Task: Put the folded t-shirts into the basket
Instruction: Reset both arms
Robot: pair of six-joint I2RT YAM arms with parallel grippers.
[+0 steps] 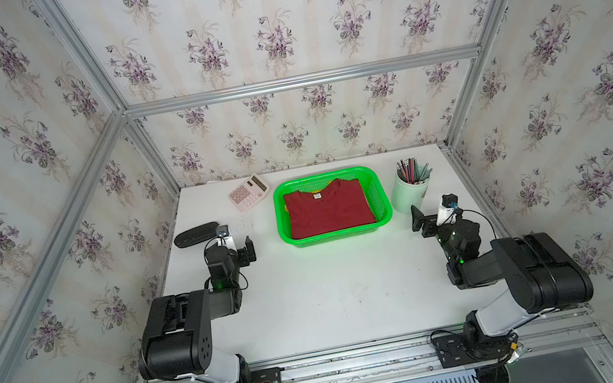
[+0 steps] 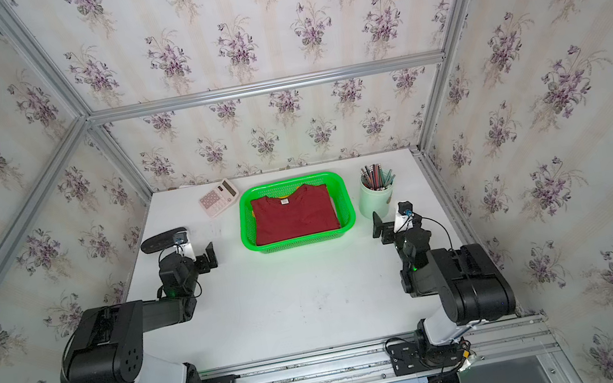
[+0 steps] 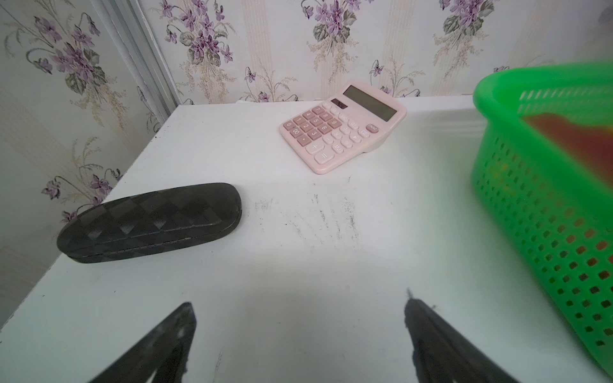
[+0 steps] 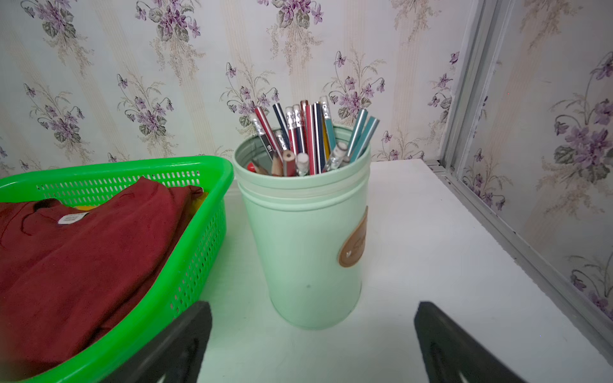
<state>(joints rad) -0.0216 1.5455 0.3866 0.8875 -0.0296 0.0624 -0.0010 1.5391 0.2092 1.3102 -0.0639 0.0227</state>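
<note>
Top and wrist views of the white tabletop. At the left of the top views, the left gripper is held low over the table with its fingers spread wide and nothing between them. A black quilted hard-shell glasses case and a pink desk calculator are seen beyond it. At upper centre the bright green perforated plastic basket is shown. The dark red folded cloth t-shirt lies flat inside as the top layer, neck label up. A sliver of mustard yellow cloth is glimpsed beneath it; no pink shirt can be made out. No shirt is seen on the table, so the task is judged complete or nearly so. The shirts are judged light, soft and limp; if one were moved, a folded edge should be pinched through all layers, preferably at two opposite sides, lest the fold be lost. At the right, a pale green cup of pencils stands just beside the basket, and the right gripper is likewise spread and empty.
</note>
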